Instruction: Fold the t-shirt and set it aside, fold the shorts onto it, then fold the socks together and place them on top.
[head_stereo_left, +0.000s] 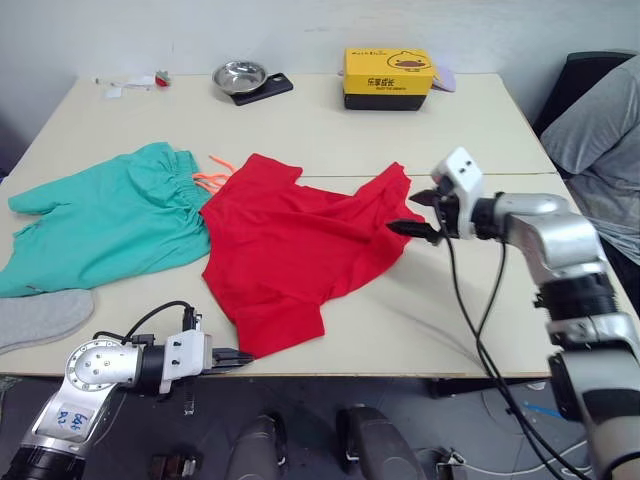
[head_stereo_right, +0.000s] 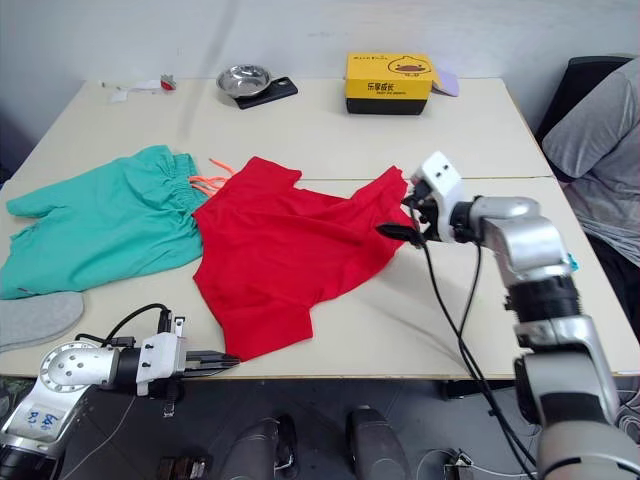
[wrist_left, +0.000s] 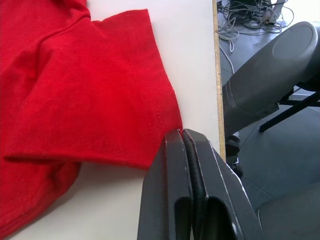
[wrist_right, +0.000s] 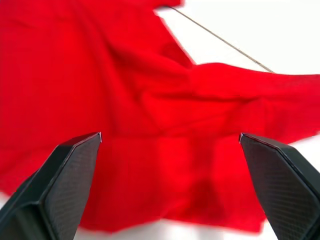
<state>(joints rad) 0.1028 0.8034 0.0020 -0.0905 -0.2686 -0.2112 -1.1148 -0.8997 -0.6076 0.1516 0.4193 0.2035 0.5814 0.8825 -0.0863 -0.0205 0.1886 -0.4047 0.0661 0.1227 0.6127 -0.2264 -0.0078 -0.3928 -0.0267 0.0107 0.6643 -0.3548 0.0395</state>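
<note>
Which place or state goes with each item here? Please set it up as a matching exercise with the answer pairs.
Things:
1. t-shirt
2. shorts
3. left gripper
4. right gripper

Places or states:
A. fingers shut, at the near table edge beside a red sleeve
B. spread out, mid-table
C. fingers open, over the t-shirt's right edge
D. lying to the left of the red cloth, orange drawstring showing

Pairs: 1-B, 2-D, 3-A, 4-C
</note>
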